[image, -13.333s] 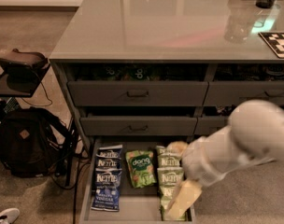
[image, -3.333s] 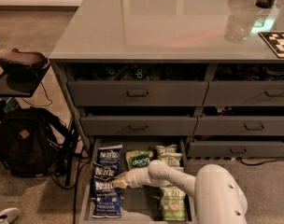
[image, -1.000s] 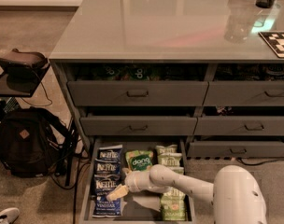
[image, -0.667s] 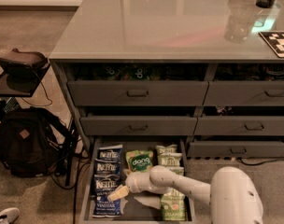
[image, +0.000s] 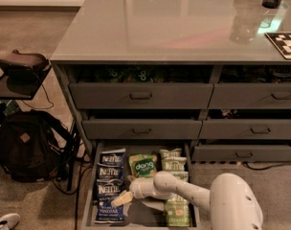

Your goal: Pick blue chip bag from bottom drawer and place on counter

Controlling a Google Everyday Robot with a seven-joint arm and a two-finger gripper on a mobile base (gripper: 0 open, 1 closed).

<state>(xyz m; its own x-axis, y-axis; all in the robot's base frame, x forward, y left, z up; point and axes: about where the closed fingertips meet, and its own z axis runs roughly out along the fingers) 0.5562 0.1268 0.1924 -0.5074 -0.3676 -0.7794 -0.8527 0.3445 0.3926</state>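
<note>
Navy-blue Kettle bags occupy the left column of the open bottom drawer (image: 89, 190), stacked front to back. The blue chip bag (image: 106, 212) nearest the front lies flat inside the drawer, not lifted. The gripper (image: 120, 199) is down in the drawer at the right edge of that column, at the upper right corner of this bag and apparently in contact with it. It is open, not closed on the bag. The arm (image: 184, 191) reaches in from the right, across the green bags (image: 176, 210).

Assessment: the pick step is in hand and the bag is not yet grasped. The next move calls for a secure hold on one bag only, then a straight lift clear of the drawer and a carry to the counter (image: 150, 23) above.
</note>
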